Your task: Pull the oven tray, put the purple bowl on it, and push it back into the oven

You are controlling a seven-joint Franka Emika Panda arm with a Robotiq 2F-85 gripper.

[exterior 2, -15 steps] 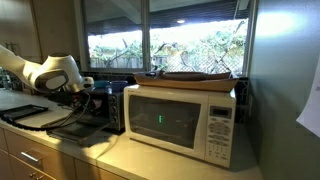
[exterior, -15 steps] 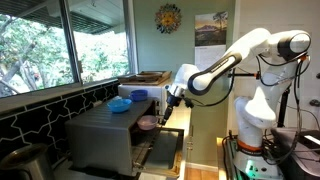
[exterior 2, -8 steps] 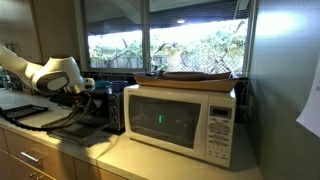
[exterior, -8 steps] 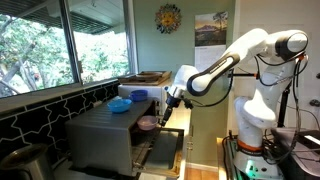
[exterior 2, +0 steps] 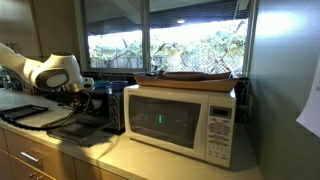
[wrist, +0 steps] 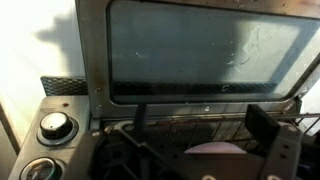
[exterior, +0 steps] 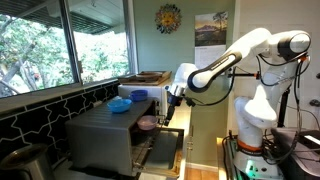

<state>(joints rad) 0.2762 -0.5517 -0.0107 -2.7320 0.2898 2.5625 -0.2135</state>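
The oven (exterior: 100, 135) is brushed grey metal, its door (wrist: 200, 50) smudged, glossy glass; the purple bowl (wrist: 222, 150) looks like matt plastic.

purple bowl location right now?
In an exterior view the purple bowl is at the open front of the oven, just left of the gripper's fingers and lower than the blue bowl on the oven's top.

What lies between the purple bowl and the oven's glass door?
In the wrist view, the thin wires of the oven tray run between the purple bowl and the glass door; the gripper's fingers also reach in there.
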